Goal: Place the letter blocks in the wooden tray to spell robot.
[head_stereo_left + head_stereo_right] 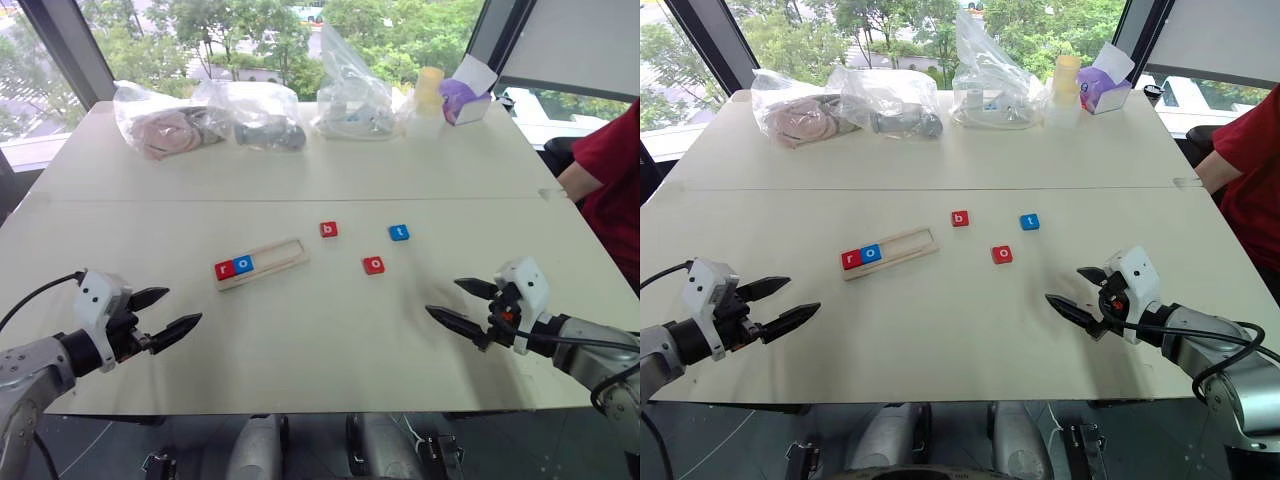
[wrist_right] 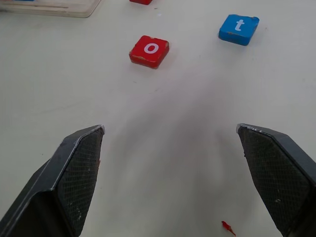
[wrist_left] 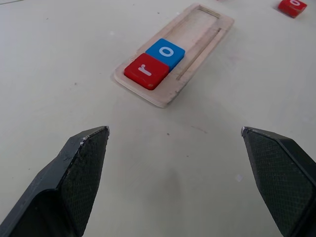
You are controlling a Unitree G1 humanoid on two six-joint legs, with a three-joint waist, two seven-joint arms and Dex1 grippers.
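Tray [image 1: 262, 263] holds r [image 1: 224, 268], o [image 1: 243, 264]; three blocks loose beside.

Left hand [image 1: 168, 313], right hand [image 1: 462, 303] (fingers spread, empty)

pale table [image 1: 300, 170] before windows [image 1: 230, 30] showing trees.

Bare table [image 1: 300, 340] lying open between left gripper [image 1: 162, 312] and wooden tray [image 1: 262, 263]. Open tabletop also stretching from right gripper [image 1: 462, 301] toward red o block [image 1: 373, 265] and blue t block [image 1: 399, 233]. Plastic bags [image 1: 210, 118] crowding far edge. Person's red sleeve [image 1: 610, 170] intruding at right.
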